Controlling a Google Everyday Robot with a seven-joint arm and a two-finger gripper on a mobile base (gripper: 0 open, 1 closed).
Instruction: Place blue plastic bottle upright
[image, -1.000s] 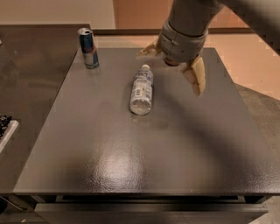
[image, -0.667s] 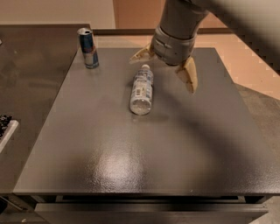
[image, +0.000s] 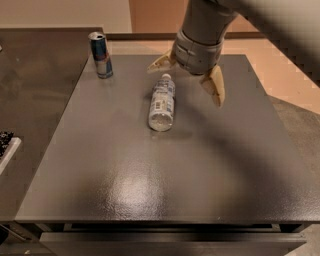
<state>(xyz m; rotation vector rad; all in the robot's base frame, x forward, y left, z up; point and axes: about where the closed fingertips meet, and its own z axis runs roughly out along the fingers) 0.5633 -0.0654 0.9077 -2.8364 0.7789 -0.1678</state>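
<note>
- The bottle (image: 162, 102) is lying on its side on the counter (image: 150, 190), in the far half of the surface and near its midline.
- Its white cap (image: 166, 77) is pointing toward 12 o'clock, and its base is facing 6 o'clock.
- Its printed label is showing on the upper side.
- The pincer (image: 184, 86) is hanging above the counter at about 1 o'clock from the bottle, close beside the cap end.
- The pincer is standing spread wide and gripping nothing. Its tan fingers (image: 215, 85) are reaching out to either side, one toward 8 o'clock and one toward 5 o'clock.
- No contact between pincer and bottle is showing.
- A blue-and-silver can (image: 101, 55) is standing upright at 10 o'clock from the bottle, near the counter's far left corner and well apart from the bottle.
</note>
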